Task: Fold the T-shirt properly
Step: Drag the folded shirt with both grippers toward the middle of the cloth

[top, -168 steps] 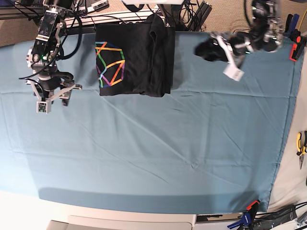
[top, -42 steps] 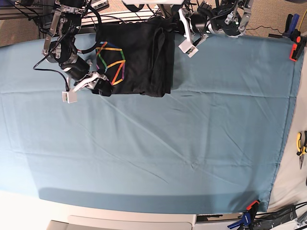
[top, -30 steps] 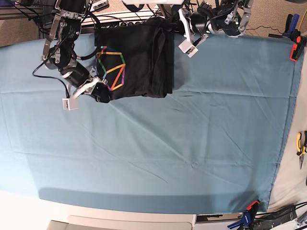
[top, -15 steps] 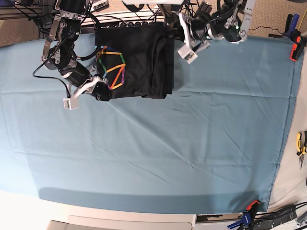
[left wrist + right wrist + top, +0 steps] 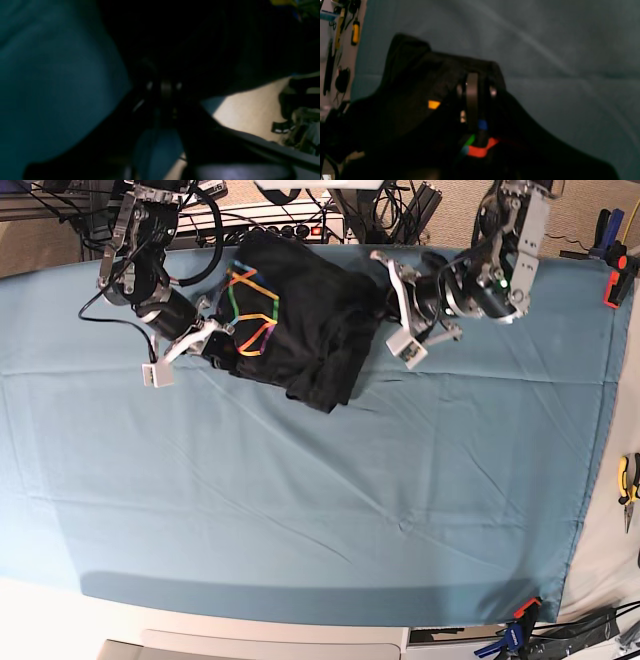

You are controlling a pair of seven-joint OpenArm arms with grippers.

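The black T-shirt (image 5: 305,340) is held up folded and skewed over the far middle of the teal table cloth (image 5: 300,500), its multicolour print (image 5: 250,310) facing up. My right gripper (image 5: 212,346) is shut on the shirt's left corner. In the right wrist view the right gripper (image 5: 473,92) pinches black cloth (image 5: 407,87) with bits of print showing. My left gripper (image 5: 384,296) is shut on the shirt's right edge. The left wrist view is dark, with the left gripper (image 5: 163,87) buried in the black fabric (image 5: 212,45).
Cables and a power strip (image 5: 300,220) run along the table's far edge. A red clamp (image 5: 612,285) sits at the far right corner, pliers (image 5: 627,490) lie beyond the right edge, and clamps (image 5: 520,620) hold the near right corner of the cloth.
The shirt has been turned askew and pulled slightly toward the front. The left gripper came forward with the right edge, and the right gripper moved in toward the middle of the table.
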